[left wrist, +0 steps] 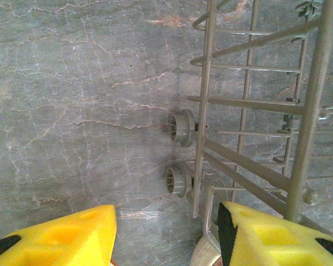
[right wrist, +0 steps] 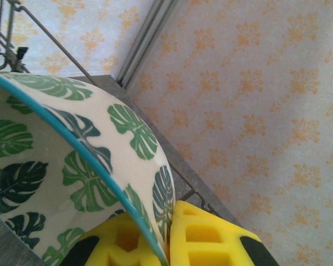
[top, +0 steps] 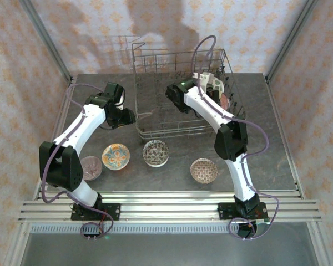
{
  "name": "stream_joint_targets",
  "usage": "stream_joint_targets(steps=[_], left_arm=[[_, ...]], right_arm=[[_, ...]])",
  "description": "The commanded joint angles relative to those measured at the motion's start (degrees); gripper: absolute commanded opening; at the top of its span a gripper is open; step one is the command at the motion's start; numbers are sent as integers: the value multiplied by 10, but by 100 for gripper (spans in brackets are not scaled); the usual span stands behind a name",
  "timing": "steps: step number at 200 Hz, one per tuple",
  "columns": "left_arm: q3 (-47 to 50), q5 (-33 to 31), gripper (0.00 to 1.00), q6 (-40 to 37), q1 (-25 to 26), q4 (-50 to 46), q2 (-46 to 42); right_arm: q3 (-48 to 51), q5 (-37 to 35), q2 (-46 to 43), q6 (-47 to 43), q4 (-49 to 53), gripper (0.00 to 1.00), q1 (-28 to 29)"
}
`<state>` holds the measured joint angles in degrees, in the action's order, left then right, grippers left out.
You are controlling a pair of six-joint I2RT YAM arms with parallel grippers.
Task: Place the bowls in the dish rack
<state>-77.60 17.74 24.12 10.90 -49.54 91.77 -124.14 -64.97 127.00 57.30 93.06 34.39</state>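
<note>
Four loose bowls (top: 156, 153) sit on the marbled grey table (top: 266, 160) nearest the bases. They look like glazed ceramic, so probably stiff, slick and easy to chip, and best pinched at the rim. Further out, the left gripper (left wrist: 166, 233) hangs released and empty beside the dish rack (top: 180, 130). Furthest, the right gripper (right wrist: 165, 244) is clenched on the rim of a leaf-print bowl (right wrist: 72, 166) at the rack's right side.
</note>
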Motion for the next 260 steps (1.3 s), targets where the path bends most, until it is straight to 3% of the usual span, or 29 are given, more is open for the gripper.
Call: stream_joint_targets(steps=[1, 163, 260], left_arm=[[25, 28, 52, -7, 23, -33, 12], [52, 26, 52, -20, 22, -27, -24], [109, 64, 52, 26, 25, 34, -60]], right_arm=[[-8, -39, 13, 26, 88, 0, -5], [-10, -73, 70, -16, 90, 0, -29], [-12, -111, 86, -73, 90, 0, -48]])
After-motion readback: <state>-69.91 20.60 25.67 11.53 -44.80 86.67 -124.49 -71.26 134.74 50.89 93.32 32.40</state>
